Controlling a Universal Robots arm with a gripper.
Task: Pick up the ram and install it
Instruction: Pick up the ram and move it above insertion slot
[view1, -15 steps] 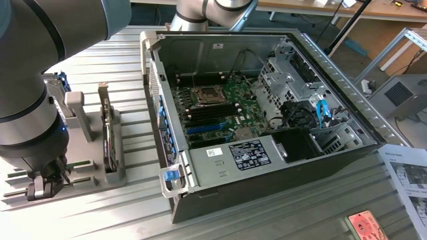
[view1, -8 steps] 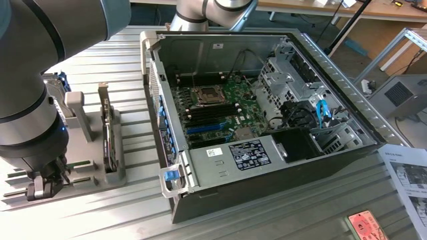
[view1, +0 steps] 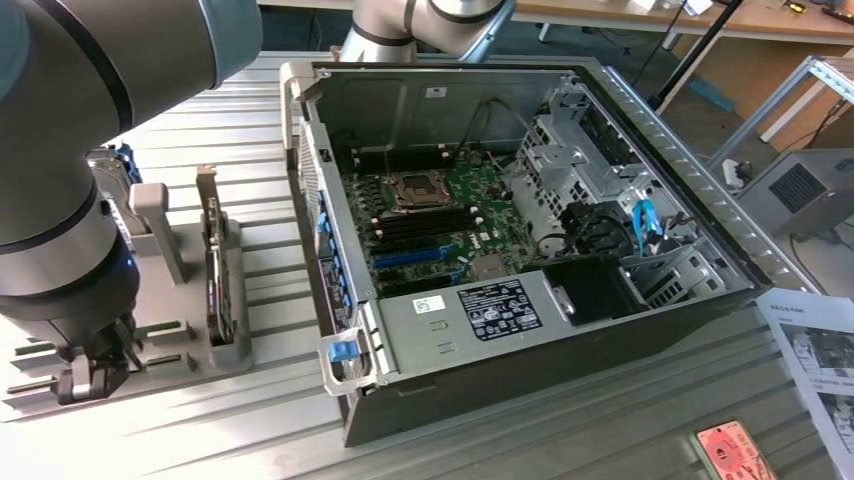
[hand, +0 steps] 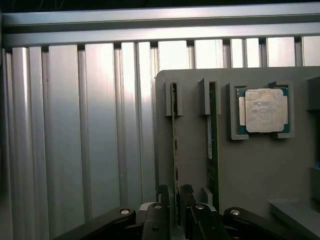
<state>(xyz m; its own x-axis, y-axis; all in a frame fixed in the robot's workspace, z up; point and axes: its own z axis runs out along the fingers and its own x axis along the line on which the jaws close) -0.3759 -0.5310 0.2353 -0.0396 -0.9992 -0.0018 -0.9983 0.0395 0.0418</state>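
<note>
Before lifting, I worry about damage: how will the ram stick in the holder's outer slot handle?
The ram is a thin board, so probably stiff and light. Standing on edge in a slot of the gray holder, it may bind if pulled crooked.

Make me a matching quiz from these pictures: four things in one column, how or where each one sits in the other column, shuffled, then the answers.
Things
1. ram
2. processor chip
3. computer case
4. end effector

Places or states
A. lying flat in a square recess of the grey holder
B. open, with the motherboard exposed
C. down at the holder, around the middle of the ram
D. standing on edge in a narrow slot of the holder

Pairs: 1-D, 2-A, 3-B, 4-C
</note>
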